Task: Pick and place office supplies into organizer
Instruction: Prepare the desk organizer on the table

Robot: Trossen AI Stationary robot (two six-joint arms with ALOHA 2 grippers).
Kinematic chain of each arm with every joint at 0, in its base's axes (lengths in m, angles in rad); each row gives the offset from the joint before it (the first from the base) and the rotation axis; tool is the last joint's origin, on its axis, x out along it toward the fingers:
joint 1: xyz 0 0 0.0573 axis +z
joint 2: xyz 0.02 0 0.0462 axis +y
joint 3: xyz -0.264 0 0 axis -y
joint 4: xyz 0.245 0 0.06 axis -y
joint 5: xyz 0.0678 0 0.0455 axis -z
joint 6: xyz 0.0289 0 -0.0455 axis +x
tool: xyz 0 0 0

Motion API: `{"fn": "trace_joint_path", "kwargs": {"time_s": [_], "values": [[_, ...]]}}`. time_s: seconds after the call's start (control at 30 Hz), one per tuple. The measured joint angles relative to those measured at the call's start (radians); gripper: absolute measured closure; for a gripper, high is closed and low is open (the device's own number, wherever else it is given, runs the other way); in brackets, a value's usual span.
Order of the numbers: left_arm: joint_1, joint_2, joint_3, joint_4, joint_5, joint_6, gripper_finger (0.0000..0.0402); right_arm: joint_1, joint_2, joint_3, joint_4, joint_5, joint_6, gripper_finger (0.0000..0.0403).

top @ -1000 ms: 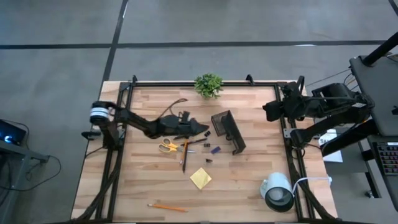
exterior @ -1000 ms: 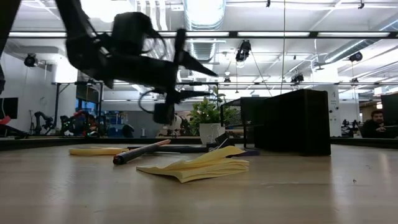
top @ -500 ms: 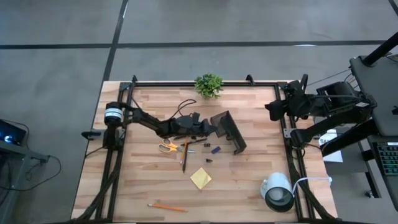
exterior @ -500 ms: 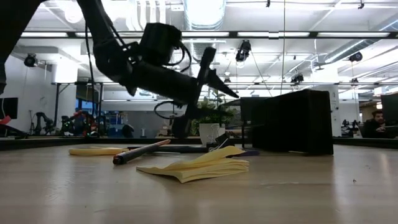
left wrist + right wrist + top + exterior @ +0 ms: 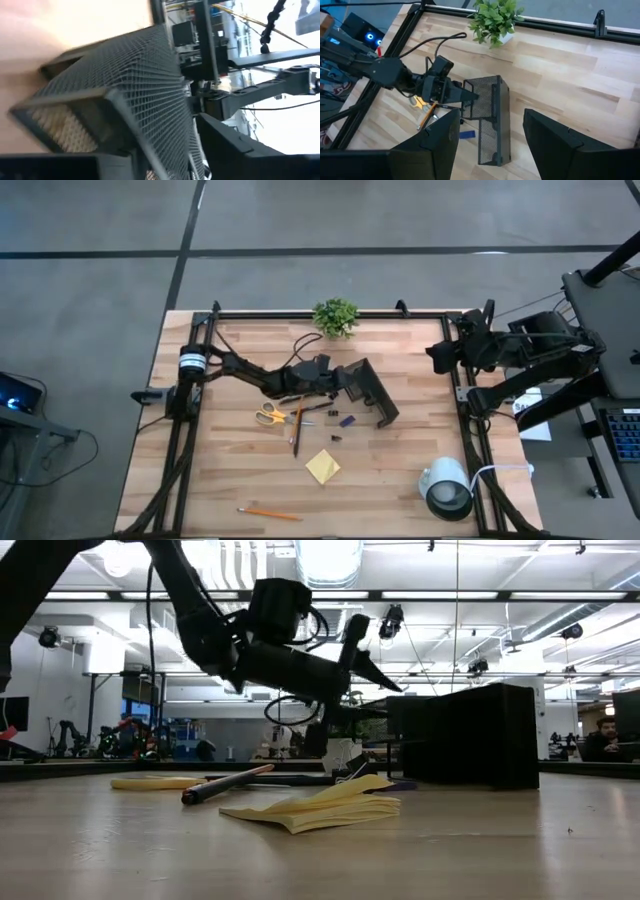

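While the pale wooden slatted table (image 5: 400, 470) carries everything, the left arm reaches across it to the black wire-mesh organizer (image 5: 368, 392), which sits near the table's middle, angled. Left gripper (image 5: 336, 379) is at the organizer's near edge, its jaws closing on the organizer's mesh wall. Right gripper (image 5: 490, 131) waits raised at the table's right side, jaws half open, nothing between them. White cup-like cylinder (image 5: 445, 483) lies near the front right corner; small green plant (image 5: 335, 316) stands at the far edge. Supplies not yet placed: square yellow sticky-note pad (image 5: 322, 466), yellow-handled scissors (image 5: 268, 416), orange pencil (image 5: 270, 512) at the front, another pencil (image 5: 297, 430), small purple bit (image 5: 346, 420). Step judged: grasping the organizer. Next move calls for firming the grip and moving the organizer.
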Motion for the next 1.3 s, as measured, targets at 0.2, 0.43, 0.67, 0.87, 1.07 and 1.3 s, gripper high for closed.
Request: {"fn": "trace_joint_path", "kwargs": {"time_s": [0.2, 0.43, 0.67, 0.87, 1.07, 1.3], "values": [[0.004, -0.048, 0.016, -0.096, 0.003, 0.147, 0.0381, 0.001, 0.001, -0.001, 0.000, 0.000, -0.001, 0.0197], [0.004, -0.225, 0.048, -0.369, -0.080, 0.216, 0.0400, 0.001, 0.001, -0.002, 0.000, 0.000, -0.018, 0.0197], [0.003, -0.412, 0.155, -0.728, -0.108, 0.370, 0.0401, 0.001, 0.002, -0.003, 0.000, 0.002, -0.070, 0.0197], [-0.033, -0.568, 0.328, -1.037, -0.107, 0.722, 0.0401, 0.001, 0.002, -0.009, 0.001, 0.002, -0.117, 0.0197], [-0.102, -0.549, 0.494, -1.548, -0.109, 1.069, 0.0401, 0.001, 0.001, -0.019, 0.001, 0.002, -0.137, 0.0197], [-0.121, -0.398, 0.622, -1.694, -0.283, 1.460, 0.0401, 0.001, 0.009, -0.027, 0.000, 0.000, -0.150, 0.0197]]}}
